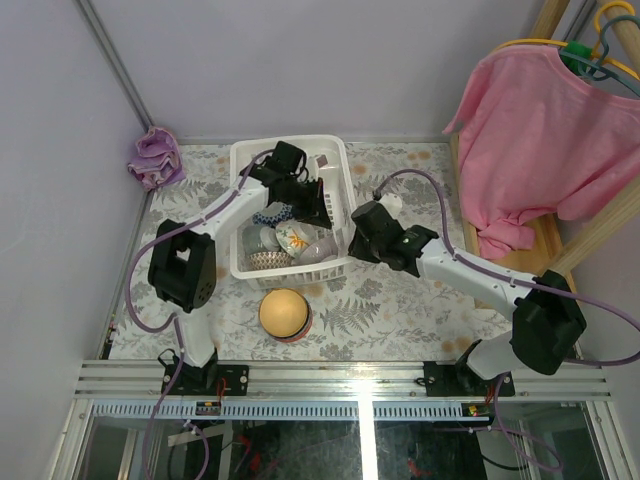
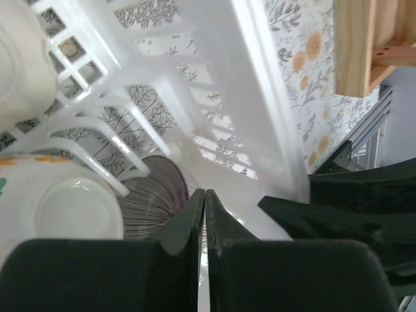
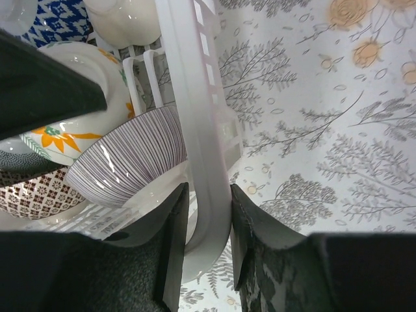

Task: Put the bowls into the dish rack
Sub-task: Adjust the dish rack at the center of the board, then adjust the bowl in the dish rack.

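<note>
The white dish rack [image 1: 290, 143] stands at the middle back of the table, with several bowls [image 1: 280, 243] inside it. In the right wrist view a striped bowl [image 3: 123, 162], an orange-flower bowl [image 3: 65, 130], a brown-patterned bowl [image 3: 26, 195] and a blue-white one [image 3: 58, 13] lean together. An orange-yellow bowl [image 1: 284, 313] sits upright on the table in front of the rack. My left gripper [image 1: 318, 210] [image 2: 205, 192] is shut and holds nothing, inside the rack above the striped bowl [image 2: 156, 198]. My right gripper [image 1: 352, 240] [image 3: 203, 188] is shut on the rack's right rim [image 3: 188, 78].
A purple cloth [image 1: 155, 157] lies at the back left corner. A pink shirt [image 1: 545, 140] hangs on a wooden stand [image 1: 545, 235] at the right. Walls close in the left and back sides. The tablecloth [image 1: 400, 300] has a leaf print.
</note>
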Tool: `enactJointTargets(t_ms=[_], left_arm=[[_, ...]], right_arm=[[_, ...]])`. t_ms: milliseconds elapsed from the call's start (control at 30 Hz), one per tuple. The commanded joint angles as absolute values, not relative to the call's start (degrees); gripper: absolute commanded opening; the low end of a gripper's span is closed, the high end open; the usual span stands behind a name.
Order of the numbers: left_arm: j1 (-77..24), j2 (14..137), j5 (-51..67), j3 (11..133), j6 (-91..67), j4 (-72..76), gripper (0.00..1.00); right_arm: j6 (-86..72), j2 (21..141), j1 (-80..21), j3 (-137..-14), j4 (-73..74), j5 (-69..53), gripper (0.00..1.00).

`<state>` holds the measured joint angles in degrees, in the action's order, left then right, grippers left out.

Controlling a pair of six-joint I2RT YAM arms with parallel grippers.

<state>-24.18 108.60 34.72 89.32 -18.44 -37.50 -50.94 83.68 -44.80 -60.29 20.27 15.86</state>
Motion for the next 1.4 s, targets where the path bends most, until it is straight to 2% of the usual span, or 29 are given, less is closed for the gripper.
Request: enactJointTargets(t_ms=[0,167,267,433,600,700,1367], left_arm=[[-23.3,104.7,37.9,90.4,-20.7,-33.1,0.00],[-23.2,106.5,40.1,94.5,-17.7,-39.7,0.01],[-23.2,106.9,38.4,96.1,-14.6,-46.2,0.15],[-23.2,104.7,35.5,93.8,-12.4,-50.7,0.32],[-23.1,104.3,31.9,92.4,-10.2,-52.5,0.40],[-23.1,103.8,33.3,90.4,-9.8,-52.5,0.41],[-26.2,103.5,36.4,83.5,-9.7,-49.7,0.29]], right_arm=[[-53.0,84.6,-49.3,-58.0,27.3,13.3,0.18],[-50.5,84.7,-49.2,-61.0,29.9,14.4,0.41],[-49.1,85.2,-49.2,-62.3,30.2,14.2,0.45],[-46.8,86.0,-49.2,-63.5,31.1,14.3,0.46],[-44.7,85.2,-48.8,-63.6,31.1,14.0,0.51],[-43.5,84.1,-48.2,-63.4,31.2,13.4,0.54],[-39.4,82.3,-41.0,-63.1,30.1,7.7,0.53]])
